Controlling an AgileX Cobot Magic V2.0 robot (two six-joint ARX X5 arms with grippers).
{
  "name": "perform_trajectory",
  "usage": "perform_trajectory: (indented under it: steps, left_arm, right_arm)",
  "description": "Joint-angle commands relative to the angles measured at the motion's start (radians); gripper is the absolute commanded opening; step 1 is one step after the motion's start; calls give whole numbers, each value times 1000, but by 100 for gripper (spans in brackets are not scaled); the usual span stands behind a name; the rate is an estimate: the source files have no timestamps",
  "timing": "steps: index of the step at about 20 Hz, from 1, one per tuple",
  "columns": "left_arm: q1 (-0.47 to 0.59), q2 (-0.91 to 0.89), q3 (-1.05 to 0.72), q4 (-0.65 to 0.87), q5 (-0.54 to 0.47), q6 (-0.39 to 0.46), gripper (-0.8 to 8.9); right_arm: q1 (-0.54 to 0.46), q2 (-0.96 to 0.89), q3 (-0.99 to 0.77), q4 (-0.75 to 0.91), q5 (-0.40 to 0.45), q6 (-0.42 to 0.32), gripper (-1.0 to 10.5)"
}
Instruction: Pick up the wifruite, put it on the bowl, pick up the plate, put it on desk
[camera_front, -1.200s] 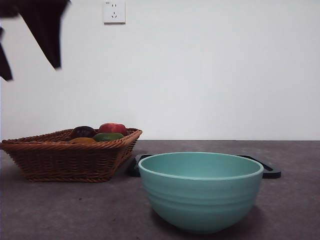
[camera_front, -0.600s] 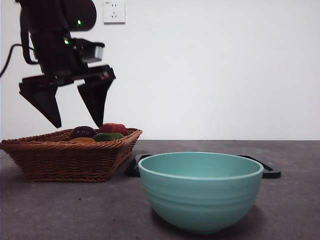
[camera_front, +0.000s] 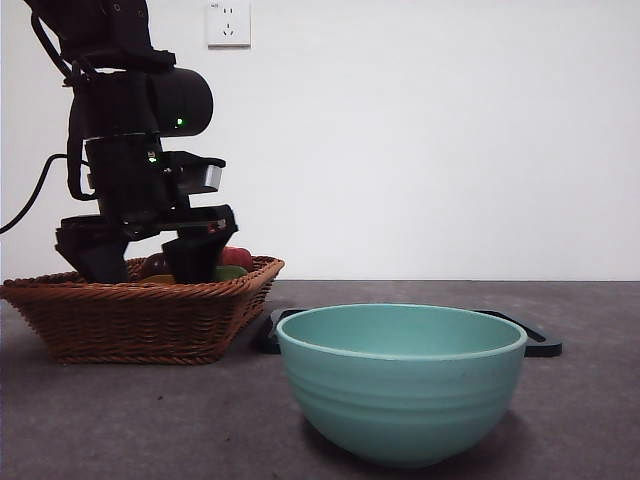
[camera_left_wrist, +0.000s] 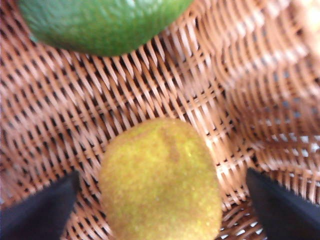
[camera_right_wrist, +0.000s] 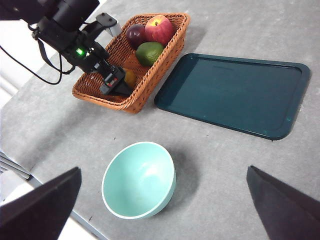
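Wifruite (camera_left_wrist: 161, 181) is lying on the woven floor of the wicker basket (camera_front: 130, 315), and I am seeing my left gripper (camera_left_wrist: 160, 210) reaching down into that basket with its jaws spread apart, one on each side of the fruit and not touching it. A green fruit (camera_left_wrist: 102, 22) is sitting just beyond the wifruite on the same basket floor. From the right wrist view I am also making out a dark purple fruit (camera_right_wrist: 135, 35) and a red apple (camera_right_wrist: 159, 29) resting at the far end of the basket. The mint-green bowl (camera_front: 402, 382) is standing on the desk (camera_front: 590, 420) near the basket, and a dark teal tray (camera_right_wrist: 235, 92) is lying just beside the basket. My right gripper (camera_right_wrist: 162, 210) is waiting high above the desk, jaws wide apart.
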Motion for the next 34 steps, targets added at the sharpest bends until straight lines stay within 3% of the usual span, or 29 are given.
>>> perform_trajectory:
  steps: [1,3,10,18,23,30,34]
  left_arm:
    - [-8,19,24,4,-5,2,235]
    - [-8,19,24,0,-5,3,187]
    - [-8,-10,112,-104,-5,2,183]
    - [-53,-245,188,-309,-3,-83,183]
    - [-153,-374,188,-387,3,-169,183]
    - [-381,-394,188,-441,3,-256,183]
    - [-497,-393,188,-432,3,-377,183]
  right_arm:
    - [3,2,17,8,-2,8,615]
    - [3,2,17,8,-2,10,615]
    - [3,2,17,8,-2,10,615]
    - [3,2,17,-40,-4,14,615]
    - [3,2,19,-136,-33,15,615]
    - [3,0,94,-285,-53,-13,615]
    - [3,0,171,-365,-47,-54,615]
